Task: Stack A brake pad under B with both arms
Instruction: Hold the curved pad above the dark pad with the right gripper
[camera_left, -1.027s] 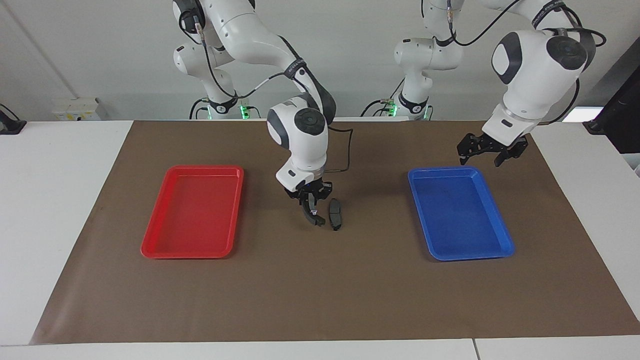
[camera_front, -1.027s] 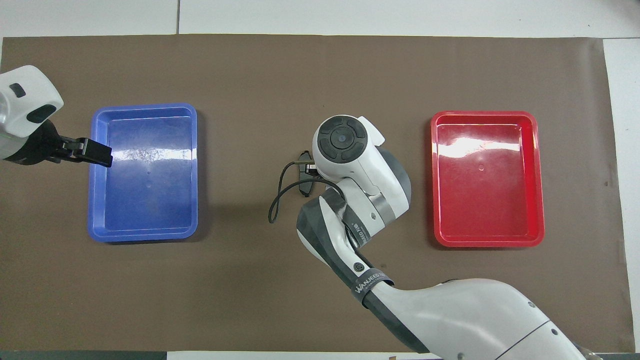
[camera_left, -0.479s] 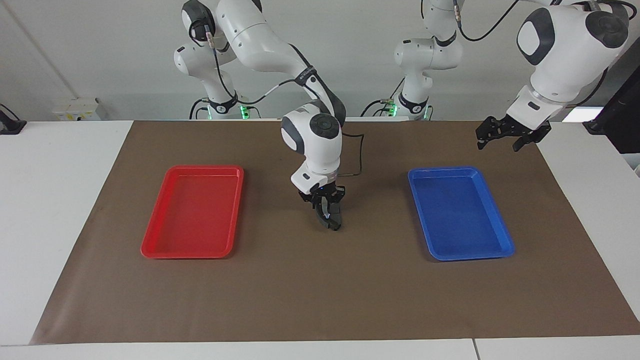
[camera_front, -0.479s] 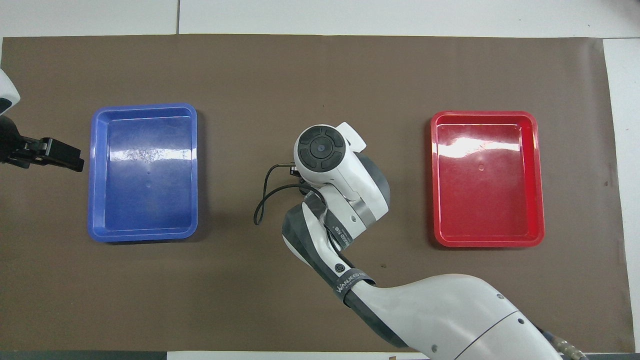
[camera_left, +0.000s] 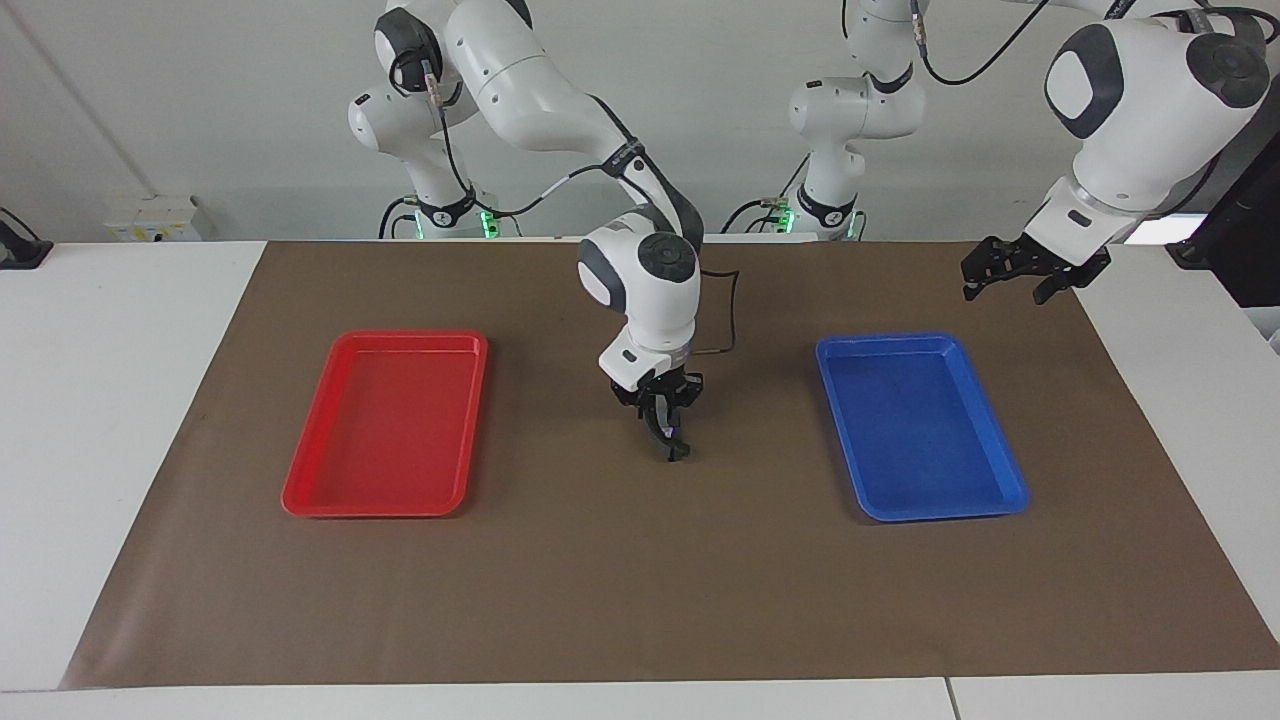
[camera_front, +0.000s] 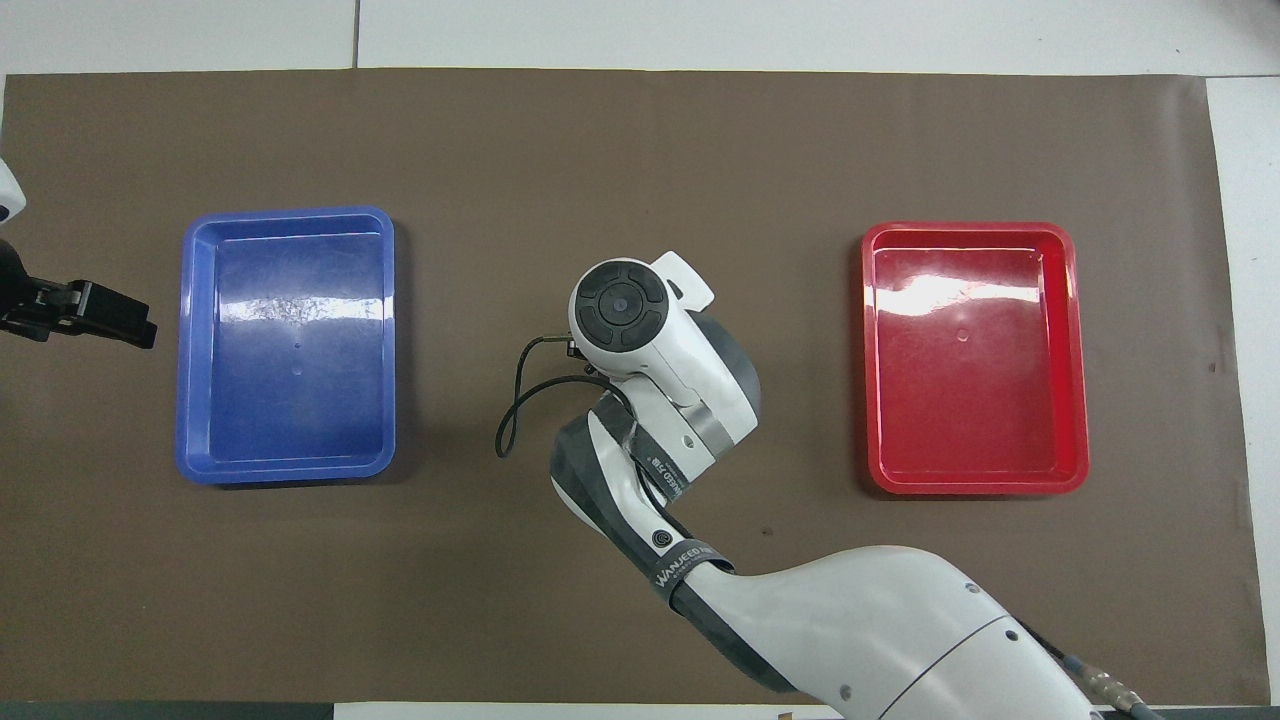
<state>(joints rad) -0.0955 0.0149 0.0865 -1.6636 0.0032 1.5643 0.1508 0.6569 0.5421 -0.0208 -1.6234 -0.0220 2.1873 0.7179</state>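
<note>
- Since a second ago, the right gripper (camera_left: 667, 432) has carried B (camera_left: 670, 443) sideways from beside the A brake pad (camera_left: 682, 456) to right over it.
- It stays clamped on B. The pad lies on the mat (camera_left: 640, 580) midway between the red tray (camera_left: 300, 500) and the blue tray (camera_left: 1005, 497), and the two dark pieces now overlap, so contact is unclear.
- Letting go while off-centre or tilted could let B slide off, and pressing down could shove the pad.
- The left gripper (camera_left: 1020, 275), fingers apart, has risen clear and waits at its own end of the table, too distant to steady anything.
</note>
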